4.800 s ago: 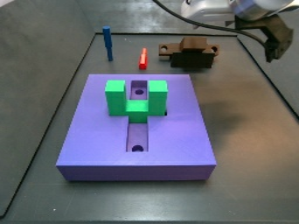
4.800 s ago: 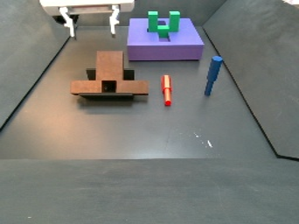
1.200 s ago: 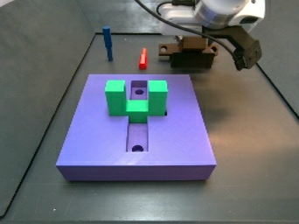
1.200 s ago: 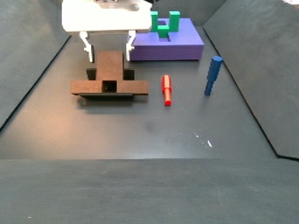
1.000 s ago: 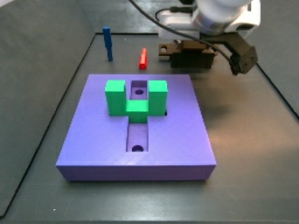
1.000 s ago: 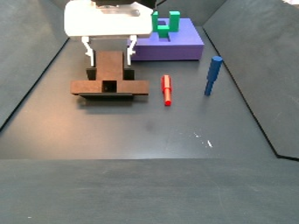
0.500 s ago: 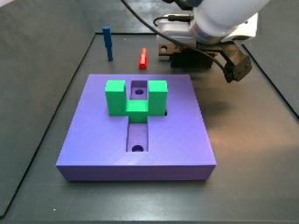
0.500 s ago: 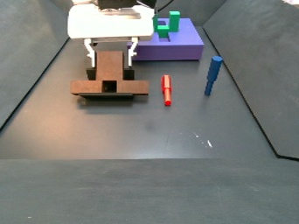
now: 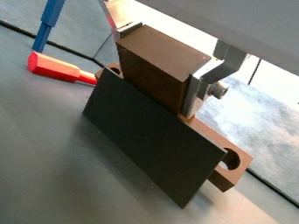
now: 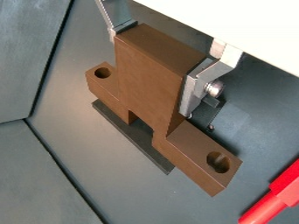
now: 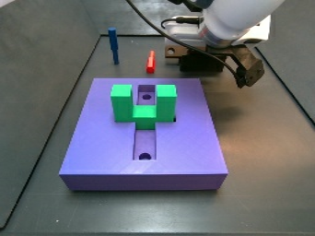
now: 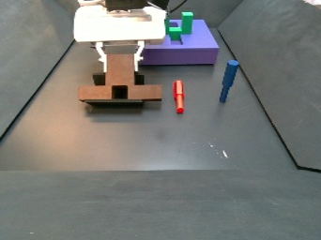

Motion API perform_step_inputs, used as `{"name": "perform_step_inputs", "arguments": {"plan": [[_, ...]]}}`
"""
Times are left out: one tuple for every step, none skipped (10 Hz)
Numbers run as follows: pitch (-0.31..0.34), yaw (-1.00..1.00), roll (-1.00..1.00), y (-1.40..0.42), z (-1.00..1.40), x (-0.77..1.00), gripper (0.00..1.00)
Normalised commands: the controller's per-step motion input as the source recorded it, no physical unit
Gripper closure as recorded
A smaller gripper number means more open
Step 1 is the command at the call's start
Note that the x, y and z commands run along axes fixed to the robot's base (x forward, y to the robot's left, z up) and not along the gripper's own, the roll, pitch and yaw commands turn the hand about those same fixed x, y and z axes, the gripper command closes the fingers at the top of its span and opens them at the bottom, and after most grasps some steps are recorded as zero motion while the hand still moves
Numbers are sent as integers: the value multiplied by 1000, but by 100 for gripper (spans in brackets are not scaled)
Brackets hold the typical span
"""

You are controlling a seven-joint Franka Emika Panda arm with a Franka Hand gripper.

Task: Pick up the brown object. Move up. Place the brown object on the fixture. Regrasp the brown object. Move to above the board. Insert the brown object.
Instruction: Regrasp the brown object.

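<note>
The brown object (image 12: 119, 82) is a stepped bar with a round hole at each end, and it lies over the dark fixture (image 9: 146, 144). My gripper (image 12: 120, 56) is down over its raised middle part. In both wrist views the silver fingers (image 9: 201, 83) (image 10: 198, 87) press flat against the two sides of the brown block (image 9: 163, 66) (image 10: 146, 74), with no gap showing. In a side view my gripper (image 11: 212, 57) hides most of the object. The purple board (image 11: 185, 138) with its green U-shaped block (image 11: 139, 103) lies apart from them.
A small red bar (image 12: 179, 96) lies beside the brown object, also showing in a wrist view (image 9: 59, 67). A blue post (image 12: 228, 80) (image 11: 113, 44) stands beyond it. Grey walls enclose the floor. The board (image 12: 189, 49) sits at the far end behind my gripper.
Over the last seconds my gripper came in from the side and went down over the brown object. In the last half second the fingers drew in slightly against its sides.
</note>
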Motion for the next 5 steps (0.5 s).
{"name": "perform_step_inputs", "arguments": {"plan": [[0,0,0,0,0,0,100],[0,0,0,0,0,0,100],[0,0,0,0,0,0,100],[0,0,0,0,0,0,100],[0,0,0,0,0,0,100]]}}
